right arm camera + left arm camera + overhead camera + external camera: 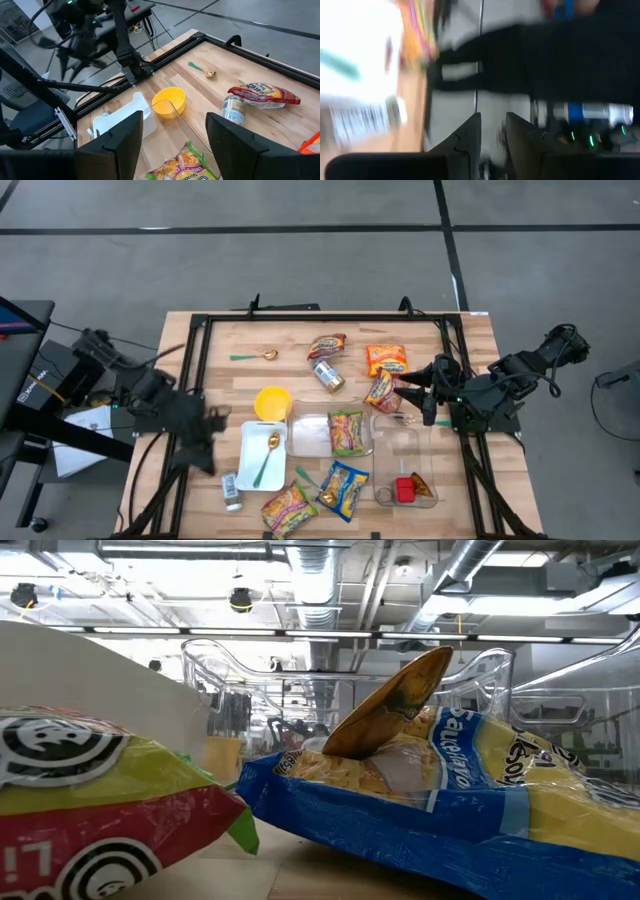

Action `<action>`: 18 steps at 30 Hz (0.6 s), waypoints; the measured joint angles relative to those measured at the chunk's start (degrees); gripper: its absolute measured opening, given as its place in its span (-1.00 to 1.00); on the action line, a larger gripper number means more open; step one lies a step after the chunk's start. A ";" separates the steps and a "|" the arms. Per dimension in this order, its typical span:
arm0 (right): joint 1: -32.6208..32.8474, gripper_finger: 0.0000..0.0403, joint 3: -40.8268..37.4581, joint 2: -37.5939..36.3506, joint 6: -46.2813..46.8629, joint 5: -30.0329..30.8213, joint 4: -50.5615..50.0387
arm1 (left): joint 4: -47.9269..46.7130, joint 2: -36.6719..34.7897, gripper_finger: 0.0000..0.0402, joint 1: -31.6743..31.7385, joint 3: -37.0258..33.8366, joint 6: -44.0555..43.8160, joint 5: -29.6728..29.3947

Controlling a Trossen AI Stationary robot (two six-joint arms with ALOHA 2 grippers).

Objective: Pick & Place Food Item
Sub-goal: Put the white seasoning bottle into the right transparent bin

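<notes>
Food packets lie scattered on the wooden table: a red-brown one (327, 345), an orange one (386, 358), a blue one (343, 488) and a green-and-yellow one (347, 432) inside a clear container (310, 438). A tin can (328, 375) lies near the far packets. My left gripper (208, 430) hovers at the table's left edge beside the white tray (250, 465), blurred, its fingers (470, 142) a narrow gap apart with nothing between. My right gripper (408, 393) stands open above the table's right side, near a packet (380, 390), holding nothing.
A yellow bowl (272, 402) stands beside the white tray, which carries a green-handled spoon (268, 455). A second clear container (405, 450) holds a red item (405, 488). A small bottle (231, 490) and another packet (288, 508) lie near the front edge. A black frame (200, 350) rims the table.
</notes>
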 joint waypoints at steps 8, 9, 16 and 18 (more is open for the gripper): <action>0.00 0.04 0.00 0.00 0.04 0.00 0.00 | -5.03 2.39 -0.58 -17.18 0.00 -19.28 -11.46; 0.00 0.04 0.00 0.00 0.06 0.00 0.00 | -5.46 3.33 -0.58 -18.22 0.00 -22.91 -12.49; 0.00 0.04 0.00 0.00 0.37 0.01 -0.09 | -5.93 12.96 -0.58 -21.35 0.00 -46.96 -12.93; 0.00 0.04 0.00 0.01 0.39 0.01 -0.09 | -4.33 15.97 -0.58 -22.09 0.00 -51.01 -11.91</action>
